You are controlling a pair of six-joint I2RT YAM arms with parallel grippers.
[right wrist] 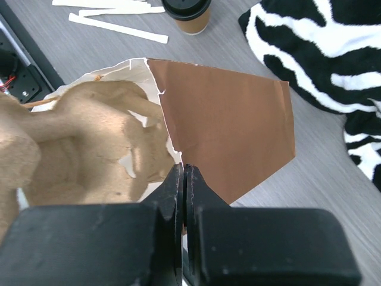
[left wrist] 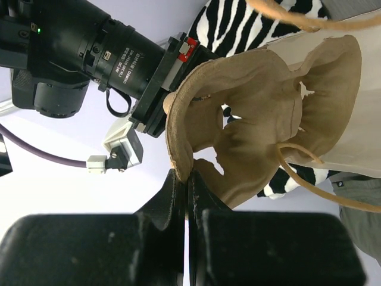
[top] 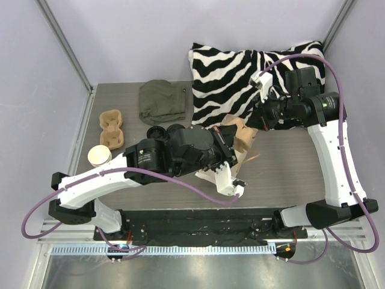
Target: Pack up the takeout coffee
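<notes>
Grey desk (top: 289,174) on my screen, with the zebra pillow (top: 228,78) filling the far right corner and a green cloth (top: 161,101) bunched just left of it. In the middle, both arms meet at the bag (right wrist: 226,119). It's brown on one face and white on the other, its mouth is torn, and a carrier (right wrist: 89,143) sits inside it.

My left fingers (left wrist: 181,187) are clenched on the carrier's edge. My right fingers (right wrist: 177,179) are clamped tight on the bag's rim, right where white meets brown.

Far left, a spare carrier (top: 111,127) lies flat on the desk. A stack of round white discs stands just near of it. It's close beside my left arm and well apart from the bag.

A lidded cup (right wrist: 187,15) stands on the desk beyond the bag in the right wrist view, and white paper strips (right wrist: 119,27) lie beside it.
</notes>
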